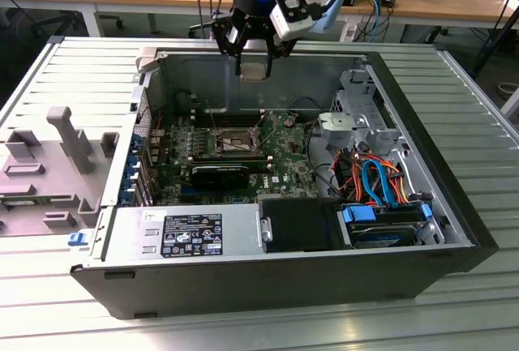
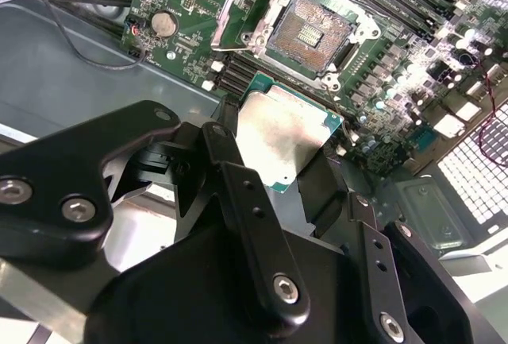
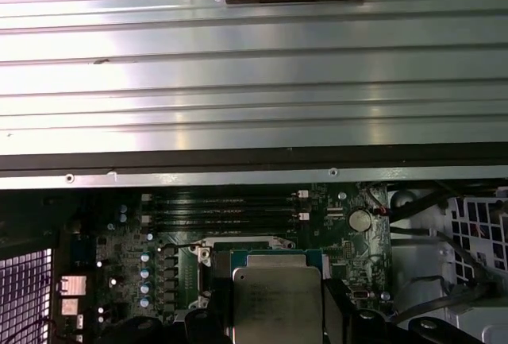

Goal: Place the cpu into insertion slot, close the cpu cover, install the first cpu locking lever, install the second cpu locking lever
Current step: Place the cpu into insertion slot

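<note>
The tool (image 2: 282, 149) is closed on the cpu (image 2: 294, 125). Its black fingers (image 2: 321, 189) clamp two opposite edges, and the silver top faces both wrist views. The cpu hangs clear above the motherboard (image 2: 190, 2), apart from it. Just beyond the cpu lies the insertion slot (image 2: 311, 34), uncovered, with its contact field exposed. In the exterior view the tool hovers over the rear part of the open computer case (image 1: 284, 282), with the slot below it. The case rests on a ribbed metal tabletop (image 1: 454, 310).
</note>
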